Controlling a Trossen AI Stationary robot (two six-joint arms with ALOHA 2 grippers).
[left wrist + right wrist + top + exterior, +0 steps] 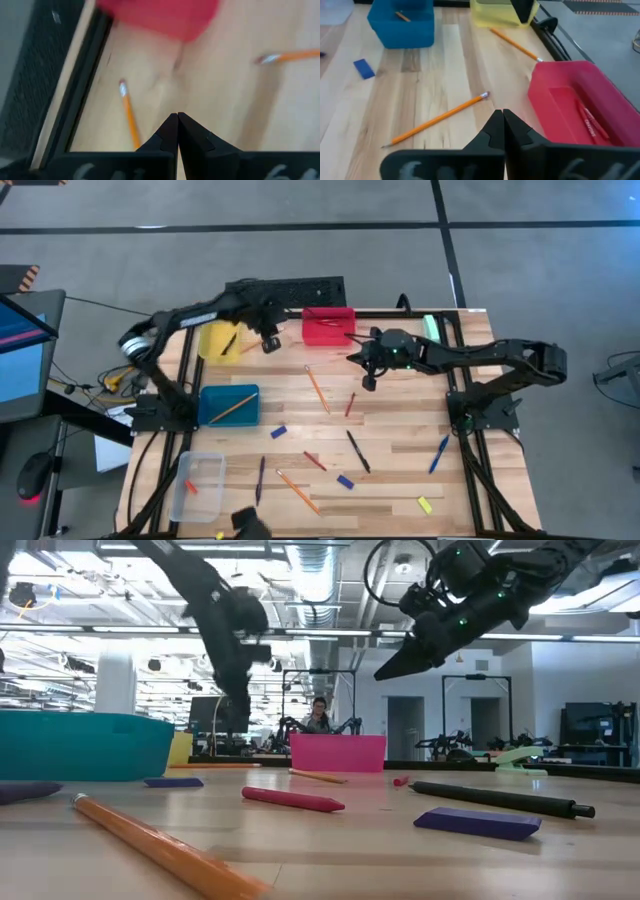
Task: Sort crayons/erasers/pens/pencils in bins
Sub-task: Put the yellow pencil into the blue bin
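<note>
The high view gives you the whole spread: the red bin [328,326] sits at the far edge of the tabletop [400,420], the yellow bin [219,340] just to its left, the teal-blue bin [229,405] nearer on the left side and the clear bin [198,480] at the near left corner. Pencils [317,388], crayons [350,404], pens [357,451] and erasers [345,481] lie scattered over the middle and near part of the boards. The right wrist view shows you some of this closer up: a crayon [590,120] lying inside the red bin and a pencil [403,16] resting in the teal-blue one, with another pencil [436,119] flat on the wood between them. The left wrist view adds a pencil [129,112] close to the dark frame at the tabletop's edge, beside the red bin. The right gripper [369,381] hangs above the boards just in front of the red bin, its fingers [492,131] pressed together and holding nothing. The left gripper [269,343] hovers between the yellow and red bins, its fingers [169,131] likewise closed tip to tip and empty. The low view shows you both grippers clear of the wood, and a person [320,716] seated in the room far behind the red bin.
</note>
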